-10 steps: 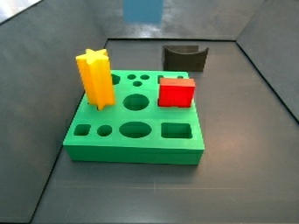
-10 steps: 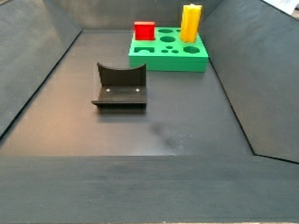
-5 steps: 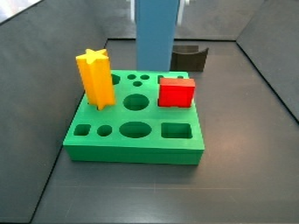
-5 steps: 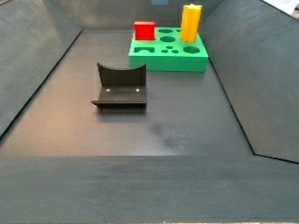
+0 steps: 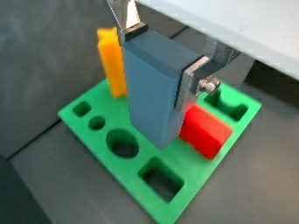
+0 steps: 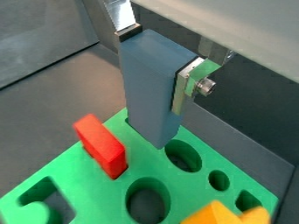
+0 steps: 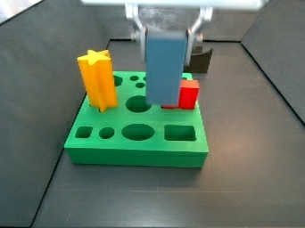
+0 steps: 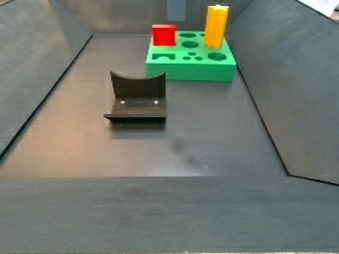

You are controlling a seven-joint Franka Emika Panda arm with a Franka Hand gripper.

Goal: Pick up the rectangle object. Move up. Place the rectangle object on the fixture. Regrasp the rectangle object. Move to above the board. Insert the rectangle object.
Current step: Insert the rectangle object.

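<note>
Gripper (image 7: pixel 167 22) hangs over the board (image 7: pixel 137 147) – silver fingers (image 5: pixel 194 77) clamped on the upper end of the rectangle object (image 7: pixel 166 67), one plate flat against each narrow face, no gap showing. Block held upright, long axis vertical.

In both wrist views the block's lower end (image 6: pixel 152 131) sits above the green top face; whether it touches the board or has entered a hole cannot be told.

Red cube (image 7: pixel 180 93) stands on the board just beside the block, at about 3 o'clock of it in a side view. Yellow star post (image 7: pixel 98 80) upright at about 9 o'clock, apart from the block.

Fixture (image 8: pixel 135 97) on the dark floor, well apart from the board (its scooped top bare) – the gripper is out of that view.
</note>
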